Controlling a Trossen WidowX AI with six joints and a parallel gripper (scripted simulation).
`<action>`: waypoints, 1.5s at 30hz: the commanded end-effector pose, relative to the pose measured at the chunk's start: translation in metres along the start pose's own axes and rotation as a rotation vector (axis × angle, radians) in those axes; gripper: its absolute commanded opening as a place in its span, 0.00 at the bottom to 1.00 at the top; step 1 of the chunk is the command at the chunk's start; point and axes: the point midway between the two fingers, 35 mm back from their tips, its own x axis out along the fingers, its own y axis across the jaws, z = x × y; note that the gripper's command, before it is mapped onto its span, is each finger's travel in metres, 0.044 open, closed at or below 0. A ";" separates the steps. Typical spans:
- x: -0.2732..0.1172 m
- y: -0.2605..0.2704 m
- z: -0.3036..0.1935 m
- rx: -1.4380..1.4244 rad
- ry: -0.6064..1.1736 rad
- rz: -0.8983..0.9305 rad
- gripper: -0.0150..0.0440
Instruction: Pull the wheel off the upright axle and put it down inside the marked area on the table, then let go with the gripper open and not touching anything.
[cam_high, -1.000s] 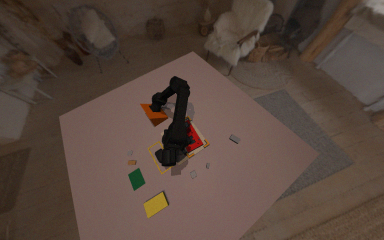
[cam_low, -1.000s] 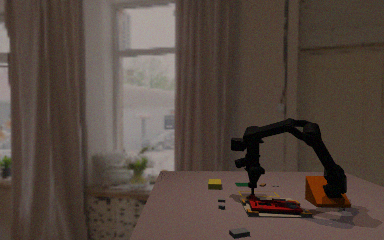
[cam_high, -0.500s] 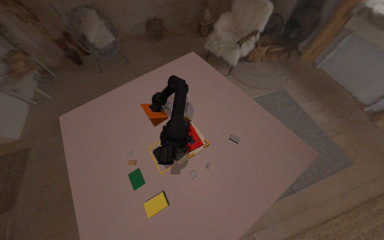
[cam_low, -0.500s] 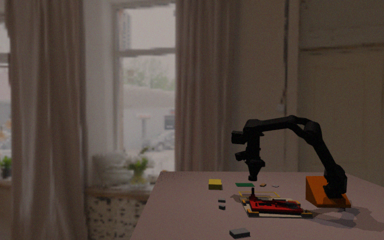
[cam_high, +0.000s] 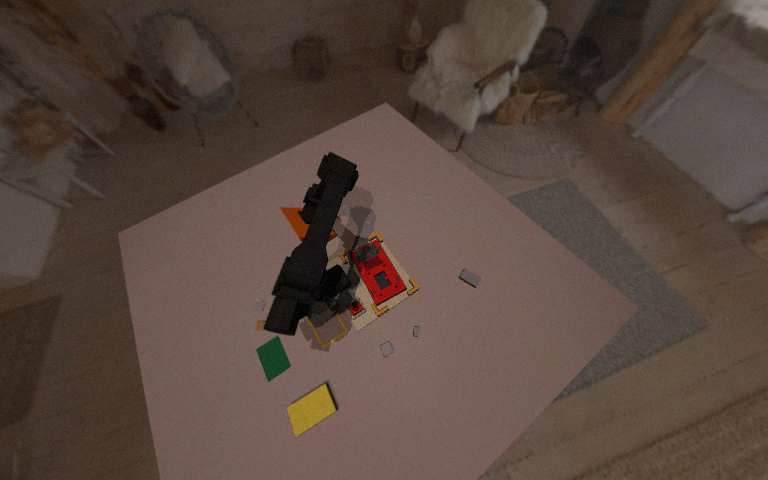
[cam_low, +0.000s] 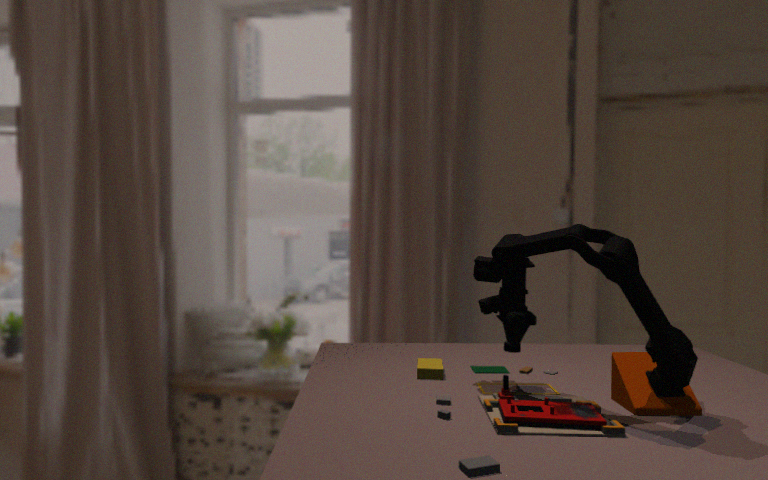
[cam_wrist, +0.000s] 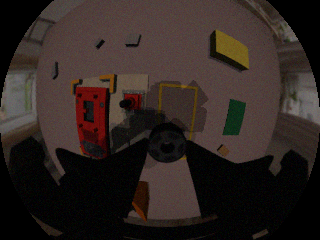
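My gripper (cam_wrist: 166, 143) (cam_low: 512, 346) is shut on the black wheel (cam_wrist: 167, 143), whose hub hole faces the wrist camera. It holds the wheel in the air above the table, clear of the axle. The black upright axle (cam_wrist: 127, 103) (cam_low: 505, 382) stands bare on a small red base (cam_wrist: 134, 101) (cam_high: 356, 307). The marked area, a yellow outline (cam_wrist: 178, 86) (cam_high: 323, 346) (cam_low: 487, 393), lies flat on the table beside the axle's board. In the wrist view the wheel and fingers cover its near end. In the top view the arm hides the wheel.
A red plate (cam_high: 380, 270) (cam_low: 555, 416) lies on the pale board with orange corner brackets. An orange wedge (cam_low: 628, 384) stands by the arm's base. A yellow block (cam_high: 312, 409), a green sheet (cam_high: 273, 358) and several small grey pieces lie around on the table.
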 end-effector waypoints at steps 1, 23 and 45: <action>0.002 -0.021 -0.015 -0.003 0.011 0.004 0.25; 0.059 -0.029 -0.018 -0.005 0.010 0.005 0.25; 0.104 -0.027 -0.022 -0.012 0.015 0.004 0.65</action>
